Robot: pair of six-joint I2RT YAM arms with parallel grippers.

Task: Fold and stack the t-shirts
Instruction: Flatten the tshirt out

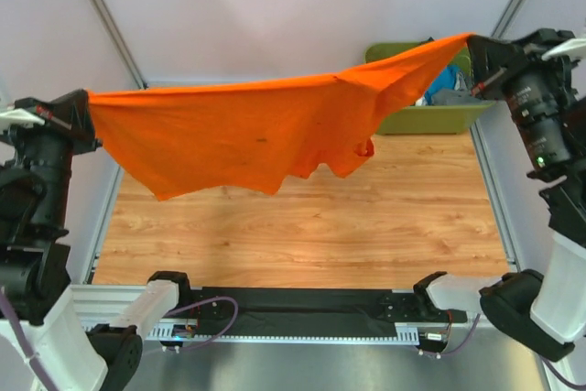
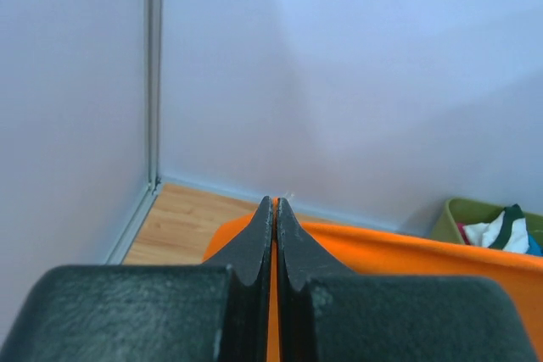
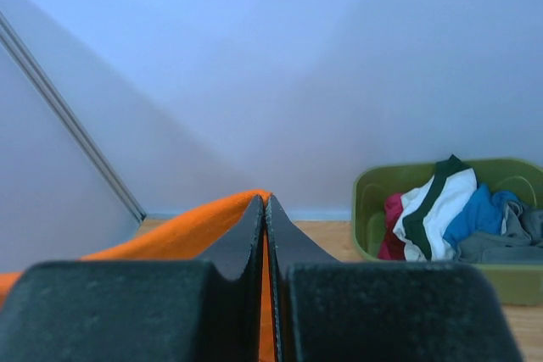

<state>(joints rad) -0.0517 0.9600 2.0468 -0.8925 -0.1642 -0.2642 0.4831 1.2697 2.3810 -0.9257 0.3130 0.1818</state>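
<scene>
An orange t-shirt point(image 1: 247, 130) hangs stretched in the air above the wooden table point(image 1: 366, 226), held at both ends. My left gripper point(image 1: 84, 109) is shut on its left end, high at the left side. My right gripper point(image 1: 474, 41) is shut on its right end, high at the back right. In the left wrist view the orange t-shirt point(image 2: 407, 256) is pinched in my left gripper point(image 2: 275, 201). The right wrist view shows my right gripper point(image 3: 264, 199) closed on the orange t-shirt point(image 3: 178, 231). More t-shirts point(image 3: 445, 214) lie crumpled in the tub.
An olive-green plastic tub point(image 1: 430, 116) stands at the back right of the table, partly behind the hanging cloth; the same tub point(image 3: 369, 209) holds white, blue, red and grey clothes. White walls point(image 1: 275, 6) close the back and sides.
</scene>
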